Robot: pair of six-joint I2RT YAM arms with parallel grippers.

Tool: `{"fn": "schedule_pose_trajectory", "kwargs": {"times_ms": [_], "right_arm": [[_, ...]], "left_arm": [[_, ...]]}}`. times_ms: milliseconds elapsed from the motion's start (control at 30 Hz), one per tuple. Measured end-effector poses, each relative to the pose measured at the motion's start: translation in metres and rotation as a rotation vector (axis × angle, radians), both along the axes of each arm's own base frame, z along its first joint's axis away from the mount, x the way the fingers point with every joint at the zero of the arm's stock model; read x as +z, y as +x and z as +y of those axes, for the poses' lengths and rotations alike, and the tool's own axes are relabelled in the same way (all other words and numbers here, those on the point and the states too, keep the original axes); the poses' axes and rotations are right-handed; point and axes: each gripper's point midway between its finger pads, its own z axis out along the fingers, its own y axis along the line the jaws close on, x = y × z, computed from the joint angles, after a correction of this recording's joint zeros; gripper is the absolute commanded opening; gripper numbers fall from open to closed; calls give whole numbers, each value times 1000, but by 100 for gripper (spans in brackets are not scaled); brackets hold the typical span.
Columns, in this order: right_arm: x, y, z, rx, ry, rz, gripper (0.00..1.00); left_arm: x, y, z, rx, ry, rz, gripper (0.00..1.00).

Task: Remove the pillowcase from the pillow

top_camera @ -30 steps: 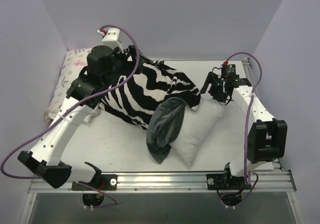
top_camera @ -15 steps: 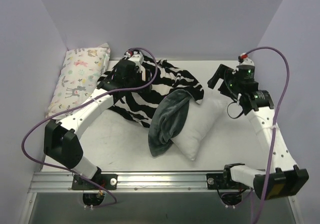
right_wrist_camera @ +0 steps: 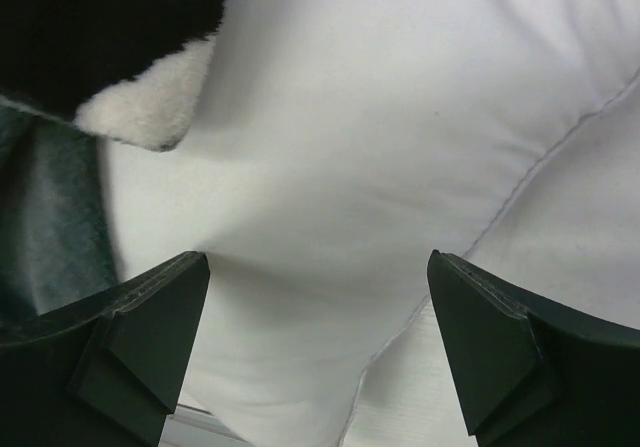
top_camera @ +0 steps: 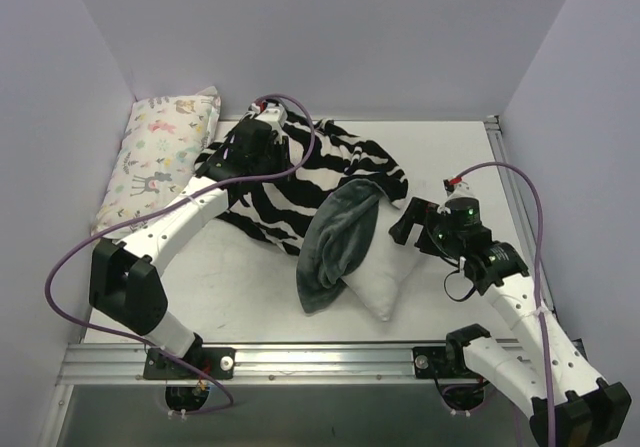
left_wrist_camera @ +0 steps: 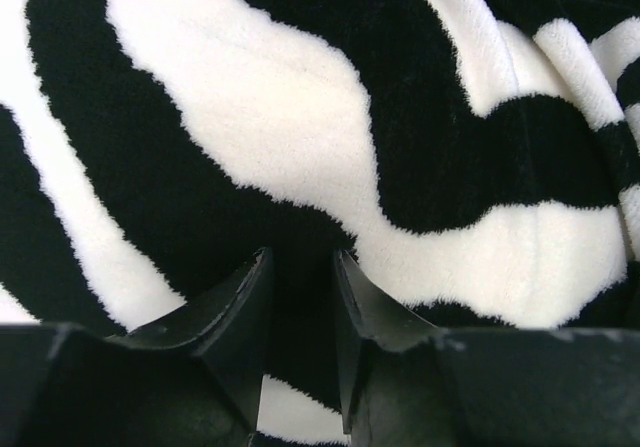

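The zebra-striped pillowcase [top_camera: 300,182] lies bunched at mid table, its slate-grey inner face [top_camera: 335,242] turned out over the near end. The white pillow [top_camera: 390,267] sticks out of it to the front right. My left gripper [top_camera: 262,149] hovers over the pillowcase's far end; in the left wrist view its jaws [left_wrist_camera: 302,297] are drawn close, but not shut, above striped fabric [left_wrist_camera: 300,117]. My right gripper [top_camera: 405,229] hangs open over the pillow's right side. In the right wrist view its wide-apart fingertips [right_wrist_camera: 318,267] straddle the white pillow [right_wrist_camera: 380,137], beside the pillowcase's edge [right_wrist_camera: 140,107].
A small pastel animal-print pillow [top_camera: 160,157] leans against the left wall at the back. The metal rail [top_camera: 320,359] with both arm bases runs along the near edge. Purple walls close in on three sides.
My left arm came over the pillowcase, then its jaws partly closed above the fabric. My right arm moved from the back right to the pillow, its jaws opening wider.
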Motion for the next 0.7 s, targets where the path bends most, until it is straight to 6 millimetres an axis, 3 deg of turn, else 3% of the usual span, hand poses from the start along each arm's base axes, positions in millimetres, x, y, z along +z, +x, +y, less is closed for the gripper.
{"fn": "schedule_pose_trajectory", "kwargs": {"times_ms": [33,100,200,400,533,567,600,700], "right_arm": [[3,0,3,6,17,-14,96],[11,0,8,21,55,-47,97],[22,2,18,41,102,-96,100],[3,10,36,62,172,-75,100],[-16,22,45,52,185,-41,95],[-18,25,46,51,187,-39,90],[-20,28,48,49,188,-39,72],[-22,36,49,39,189,-47,31]], "left_arm": [[-1,0,0,2,2,1,38],[-2,1,0,3,3,2,59],[-2,1,0,5,-1,7,82],[-2,0,-3,-2,-18,12,86],[-3,0,-6,-8,-21,15,80],[-5,0,-6,-8,-22,17,77],[-7,1,-7,-8,-21,21,75],[-15,5,-10,-5,-18,31,58]]}}
